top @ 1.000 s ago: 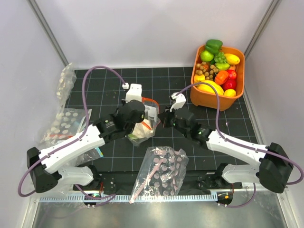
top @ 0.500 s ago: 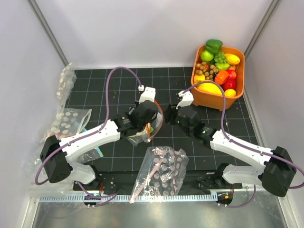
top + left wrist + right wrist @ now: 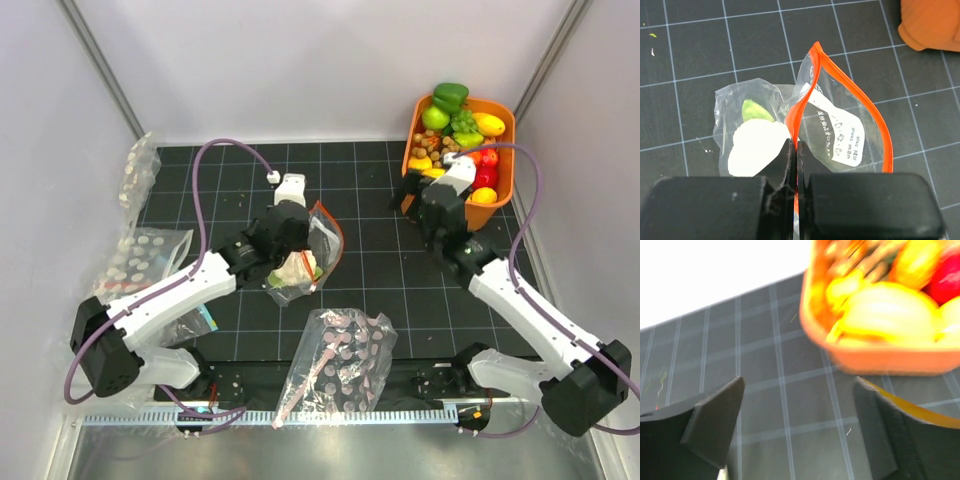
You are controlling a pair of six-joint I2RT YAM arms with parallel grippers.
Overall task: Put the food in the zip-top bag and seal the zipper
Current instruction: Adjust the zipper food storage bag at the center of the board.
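Orange-red zipper [image 3: 812, 50] in the left pincer's [image 3: 794, 147] tight grip, white cauliflower [image 3: 752, 150] partly behind it; right pincer [image 3: 799, 390] wide apart, blurry.

Ahead of the right gripper [image 3: 799, 383] the orange bin [image 3: 880, 360] is one blur, its fruit [image 3: 890, 300] past telling, cut off above and right. The left gripper [image 3: 795, 145] hides the zipper's [image 3: 887, 150] near end.

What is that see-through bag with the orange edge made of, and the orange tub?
The clear zip-top bag looks like thin glossy plastic film: it wrinkles and the grid mat shows through. Its orange-red zipper strip seems thicker, opaque plastic. The orange tub looks like rigid moulded plastic, smooth with a rounded rim.
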